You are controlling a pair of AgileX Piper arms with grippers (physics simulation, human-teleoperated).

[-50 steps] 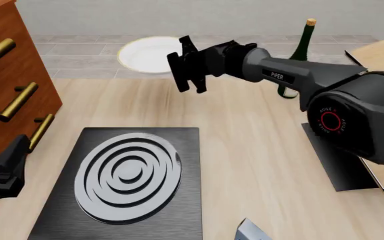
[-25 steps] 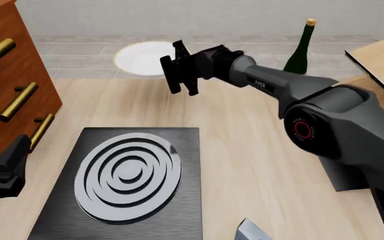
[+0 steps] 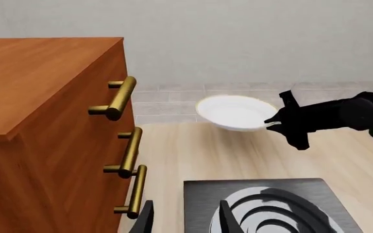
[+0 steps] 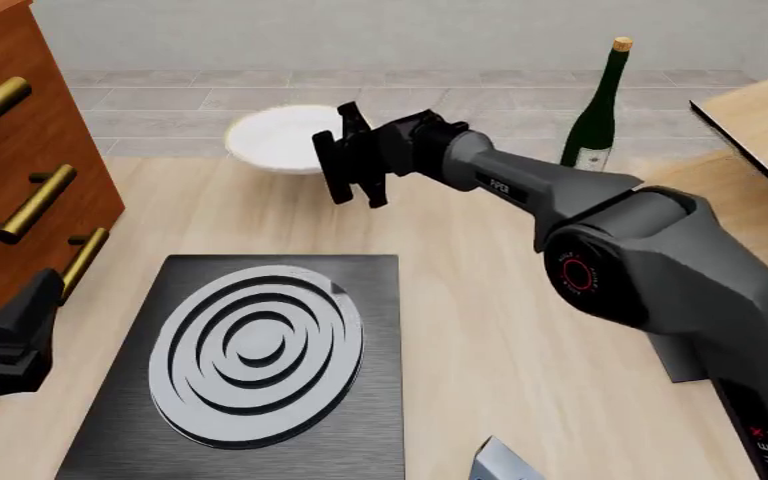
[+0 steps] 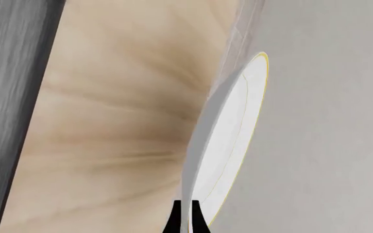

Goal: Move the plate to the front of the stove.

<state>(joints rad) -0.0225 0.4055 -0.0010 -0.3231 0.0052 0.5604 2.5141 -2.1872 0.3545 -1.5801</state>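
Observation:
The white plate [image 4: 275, 138] with a thin gold rim hangs tilted over the table's far edge, beyond the stove [image 4: 257, 360]. My right gripper [image 4: 336, 162] is shut on the plate's right rim. In the right wrist view the plate [image 5: 228, 141] shows edge-on, with the gripper [image 5: 185, 221] pinching its rim. The left wrist view shows the plate [image 3: 235, 112], the right gripper [image 3: 274, 121] and the stove [image 3: 271, 208]. My left gripper [image 4: 17, 340] waits low at the left, open and holding nothing [image 3: 185, 222].
A wooden cabinet [image 4: 11, 190] with brass handles [image 3: 127, 150] stands along the left. A green bottle [image 4: 595, 110] stands at the back right. A plain black flat rectangle [image 4: 684, 345] lies right, partly behind my right arm. A wooden board [image 4: 758, 110] lies far right.
My right gripper has slid left and a little toward me, bringing the plate with it. The plate now sits lower in the view and tilted. The left arm has not moved.

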